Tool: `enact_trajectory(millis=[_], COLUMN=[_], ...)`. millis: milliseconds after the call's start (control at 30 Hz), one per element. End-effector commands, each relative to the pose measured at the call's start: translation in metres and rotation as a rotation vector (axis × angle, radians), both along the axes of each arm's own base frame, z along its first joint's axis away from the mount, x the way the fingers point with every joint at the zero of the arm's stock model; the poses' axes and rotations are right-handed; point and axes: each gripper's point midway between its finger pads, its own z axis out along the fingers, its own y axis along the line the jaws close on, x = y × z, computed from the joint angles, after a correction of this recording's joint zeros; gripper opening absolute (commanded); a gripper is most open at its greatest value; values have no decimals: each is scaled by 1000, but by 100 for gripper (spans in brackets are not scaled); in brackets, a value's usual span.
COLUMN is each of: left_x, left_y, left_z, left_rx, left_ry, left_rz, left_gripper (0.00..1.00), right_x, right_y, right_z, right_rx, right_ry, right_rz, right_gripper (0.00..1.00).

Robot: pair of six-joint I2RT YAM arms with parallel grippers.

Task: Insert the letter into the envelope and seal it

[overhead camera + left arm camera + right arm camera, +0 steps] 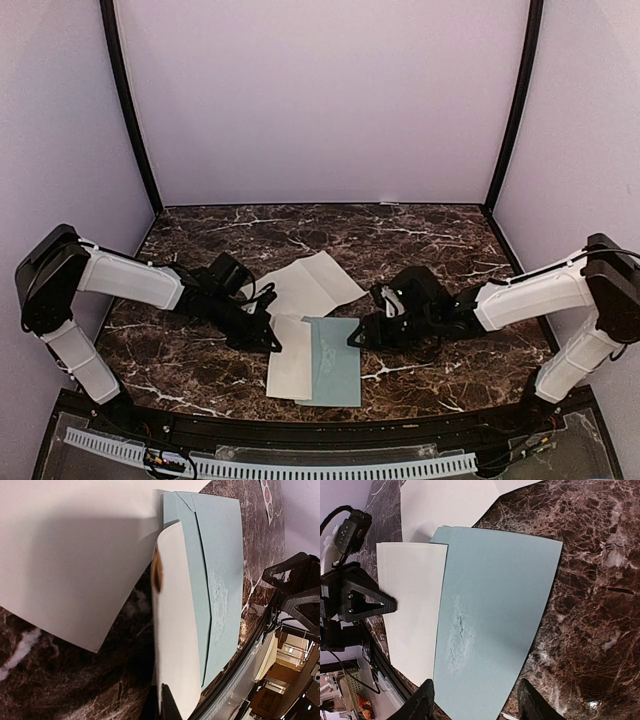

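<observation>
- On the dark marble table [440, 240], near its front edge and between the two arms, the envelope [335, 362] lies flat, a pale teal rectangle with its long side running away from the arm bases
- Along the envelope's left long edge lies the letter [290, 372], a white rectangular sheet of about the same length; in the right wrist view its edge lies on top of the teal paper
- At the letter's outer edge the left gripper [270, 338] is closed tight on that sheet; in the left wrist view the letter [175, 630] bows up off the table, with one dark finger [167, 707] at its near end
- Over the envelope's right long edge the right gripper [476, 702] has its jaws apart; nothing is pinched between them
- On the envelope's upper face a rough, scuffed whitish patch [457, 645] shows near the middle
- Behind the envelope a larger loose white sheet [305, 285] lies flat on the table, its near edge touching the letter and the envelope
- Beyond the envelope's far end, in the left wrist view, a small white strip of round stickers [267, 497] lies on the marble
</observation>
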Motion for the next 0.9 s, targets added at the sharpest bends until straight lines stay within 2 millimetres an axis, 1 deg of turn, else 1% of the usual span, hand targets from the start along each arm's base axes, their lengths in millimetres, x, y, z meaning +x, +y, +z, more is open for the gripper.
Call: enact_trajectory(millis=[0, 433, 867], left_x=[0, 1, 3], left_y=[1, -1, -5], left_z=[-4, -6, -10], left_rx=[-2, -13, -25], left_ry=[-9, -21, -37], left_rz=[-6, -29, -53], left_gripper=[0, 0, 0], right_x=[-6, -13, -15], right_y=[4, 1, 10], right_z=[-9, -36, -41], right_rx=[2, -43, -26], right_ry=[22, 98, 115], right_rz=[-2, -28, -7], right_gripper=[52, 45, 40])
